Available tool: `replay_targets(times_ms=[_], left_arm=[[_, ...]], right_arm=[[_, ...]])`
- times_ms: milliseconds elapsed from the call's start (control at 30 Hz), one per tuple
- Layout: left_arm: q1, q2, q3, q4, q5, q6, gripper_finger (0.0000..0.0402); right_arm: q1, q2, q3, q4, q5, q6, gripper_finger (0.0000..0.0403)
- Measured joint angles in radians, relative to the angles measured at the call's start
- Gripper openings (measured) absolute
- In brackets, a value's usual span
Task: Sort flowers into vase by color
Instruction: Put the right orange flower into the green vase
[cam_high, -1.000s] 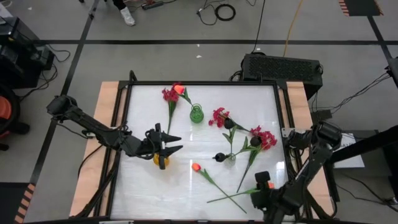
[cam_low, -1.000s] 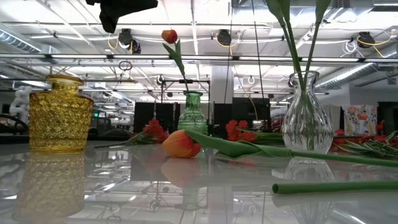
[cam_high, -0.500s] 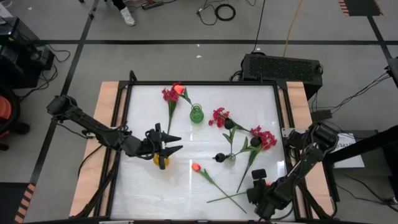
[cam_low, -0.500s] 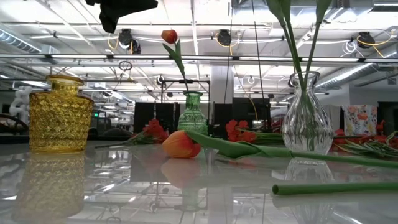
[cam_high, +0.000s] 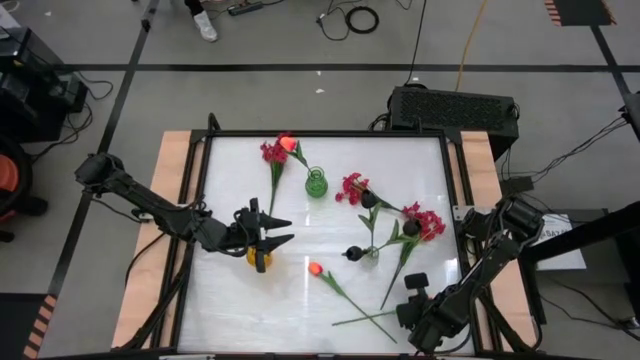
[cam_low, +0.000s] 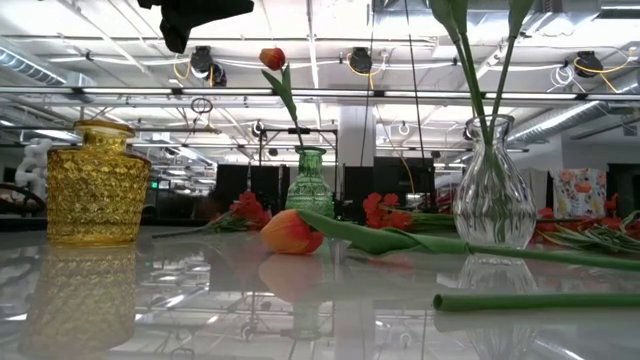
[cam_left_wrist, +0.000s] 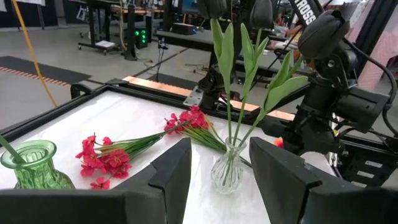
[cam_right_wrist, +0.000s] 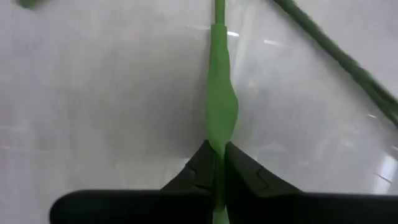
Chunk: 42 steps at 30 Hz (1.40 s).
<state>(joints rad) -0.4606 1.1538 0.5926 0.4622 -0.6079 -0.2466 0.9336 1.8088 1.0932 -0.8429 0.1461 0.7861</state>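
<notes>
A: What's the setting?

B: A glossy white table (cam_high: 240, 310) in a black frame, on a grey floor strewn with cables; the low view looks past it into a hall with pipes and ceiling lights.

A: Start at the nine o'clock side.

B: The left gripper (cam_high: 268, 232) hangs above the yellow vase (cam_low: 97, 183), fingers (cam_left_wrist: 171, 180) spread and holding nothing. Its wrist camera looks across at the clear vase (cam_left_wrist: 226, 167).

A: And towards twelve?

B: A crimson spray (cam_high: 273, 153) lies flat, its stem running towards six. Just beside it the green vase (cam_high: 316, 183) holds one orange tulip (cam_low: 272, 58).

A: The middle?

B: Another tulip (cam_high: 315, 268) lies on the glass, stem trailing towards five o'clock. The clear vase (cam_high: 372, 252) stands towards three o'clock with three green stems in it, black blooms (cam_high: 353, 252) around it. Two more sprays lie close by, one (cam_high: 351, 187) at its twelve, the other (cam_high: 424, 221) at its two.

A: The right arm?

B: Down at five o'clock near the front edge. The right gripper (cam_right_wrist: 217, 163) is pressed together on a green stem (cam_right_wrist: 220, 112), pinching it low over the table. A second stem (cam_right_wrist: 336, 59) crosses nearby.
</notes>
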Motion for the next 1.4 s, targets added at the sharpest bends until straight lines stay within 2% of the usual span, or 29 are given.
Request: replay_targets(times_ms=[300, 567, 800, 1100, 1300, 1400], left_arm=[[0.0, 0.0, 0.0, 0.005, -0.003, 0.007, 0.0171], [0.0, 0.0, 0.0, 0.054, -0.004, 0.052, 0.0171], [0.0, 0.0, 0.0, 0.056, -0.007, 0.051, 0.0171], [0.0, 0.0, 0.0, 0.055, -0.007, 0.051, 0.0171], [0.0, 0.0, 0.0, 0.055, -0.007, 0.05, 0.0171], [0.0, 0.0, 0.0, 0.053, -0.007, 0.05, 0.0171]], right_arm=[[0.009, -0.064, 0.192, -0.287, 0.014, 0.056, 0.0003], [0.018, -0.127, 0.417, -0.428, 0.02, 0.058, 0.0002], [0.018, -0.134, 0.55, -0.533, 0.09, 0.03, 0.0002], [0.017, -0.134, 0.586, -0.593, 0.079, 0.026, 0.0002], [0.017, -0.134, 0.586, -0.73, -0.023, 0.176, 0.0002], [0.023, -0.138, 0.586, -0.715, -0.066, 0.193, 0.0002]])
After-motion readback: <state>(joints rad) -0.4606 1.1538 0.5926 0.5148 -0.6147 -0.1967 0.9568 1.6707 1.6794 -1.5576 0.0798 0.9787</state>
